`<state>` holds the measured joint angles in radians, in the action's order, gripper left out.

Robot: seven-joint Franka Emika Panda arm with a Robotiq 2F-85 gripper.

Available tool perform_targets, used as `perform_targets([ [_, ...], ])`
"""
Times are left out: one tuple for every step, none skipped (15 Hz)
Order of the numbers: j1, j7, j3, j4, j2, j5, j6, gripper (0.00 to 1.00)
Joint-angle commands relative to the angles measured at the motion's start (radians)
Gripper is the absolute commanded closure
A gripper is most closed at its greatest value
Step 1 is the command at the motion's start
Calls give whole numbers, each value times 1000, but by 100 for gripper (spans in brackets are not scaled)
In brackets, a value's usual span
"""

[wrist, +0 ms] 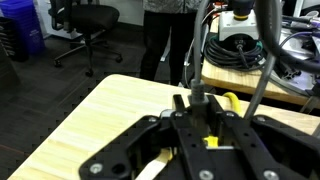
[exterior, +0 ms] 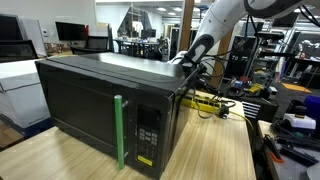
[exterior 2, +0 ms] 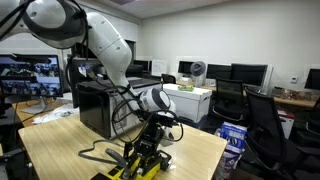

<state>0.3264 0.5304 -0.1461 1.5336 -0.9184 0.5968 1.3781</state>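
- Yellow-and-black block [exterior 2: 138, 163]: lies flat on the tabletop [exterior 2: 70, 150] behind the microwave's [exterior 2: 95, 105] rear corner, with dark cables tangled round it. In an exterior view the block [exterior: 205, 99] shows as a long low bar.
- Long axis: I read it as running along the tabletop away from the microwave's back edge. The ends are lost in cable clutter.
- Claw [exterior 2: 152, 128]: tilted nearly sideways, right above the block. There is one arm only, so no question of which is nearer.
- Bearing: the block sits straight below the claw, a shade ahead of the fingertips. In the wrist view yellow [wrist: 213, 140] peeks out between the dark finger links.
- Claw [wrist: 195, 135] state: jaws drawn in narrow, close about a dark upright piece. A cable [wrist: 200, 40] climbs from it out of the top of the view. I cannot tell whether they pinch it or only flank it.
- From the far side the claw [exterior: 192, 55] hangs well below the microwave [exterior: 100, 95] roof, just off its back corner.
- Microwave door has a green strip [exterior: 119, 130] along its edge, well apart from the claw.
- Office chair [wrist: 85, 20] stands on the floor beyond the tabletop edge.
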Motion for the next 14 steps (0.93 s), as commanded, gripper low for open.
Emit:
perform_targets([
  [10, -102, 23, 76, 41, -79, 42, 93],
  [9, -129, 19, 68, 34, -93, 30, 93],
  [8, -149, 15, 60, 29, -104, 21, 93],
  [8, -167, 11, 51, 22, -117, 10, 93],
  [7, -186, 6, 42, 16, -132, -3, 93],
  [7, -201, 3, 27, 6, -160, -35, 93],
  [8, -214, 1, 11, -6, -178, -59, 93],
  [10, -226, -3, -4, -15, -186, -67, 93],
  [14, -235, -7, -23, -26, -197, -75, 93],
  [18, -240, -10, -41, -33, -206, -83, 93],
  [21, -247, -14, -54, -37, -215, -92, 93],
  [23, -249, -17, -66, -37, -217, -100, 93],
  [25, -247, -19, -73, -34, -217, -105, 93],
  [27, -238, -23, -82, -32, -211, -112, 93],
])
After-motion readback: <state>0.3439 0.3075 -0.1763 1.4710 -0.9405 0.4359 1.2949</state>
